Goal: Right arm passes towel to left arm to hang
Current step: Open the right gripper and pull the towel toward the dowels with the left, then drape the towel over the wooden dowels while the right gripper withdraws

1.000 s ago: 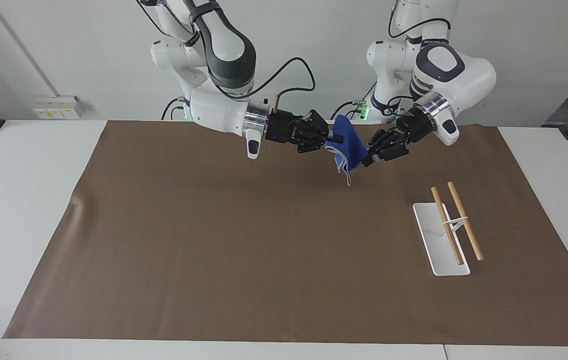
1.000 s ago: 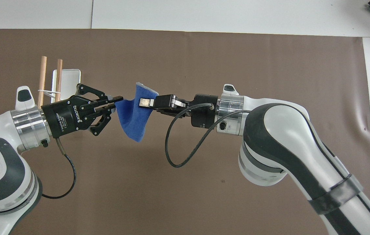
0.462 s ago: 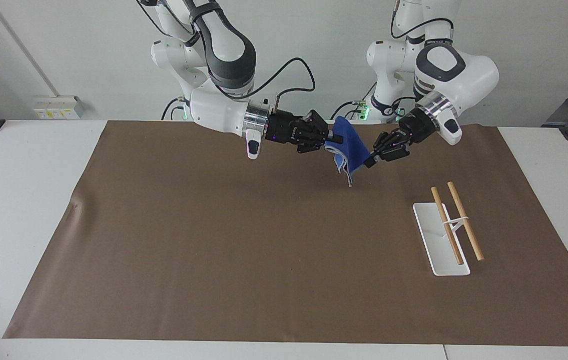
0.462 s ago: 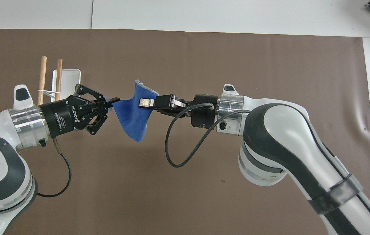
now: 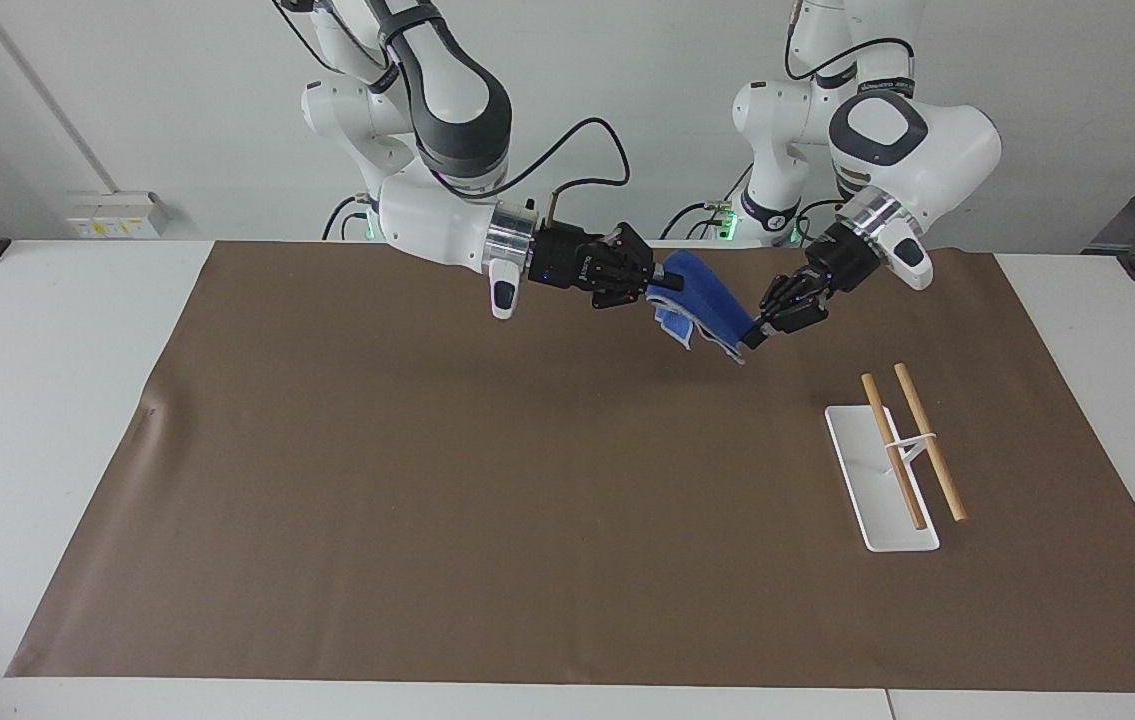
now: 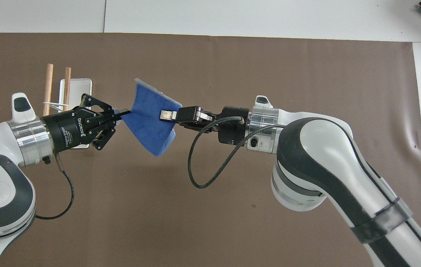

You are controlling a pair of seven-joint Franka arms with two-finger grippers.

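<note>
Blue towel hangs in the air over the mat, stretched between both grippers: the handover step. Right gripper pinches one edge, left gripper pinches another. Next, I judge, the right must let go. Its long axis slopes down toward the left gripper.
</note>
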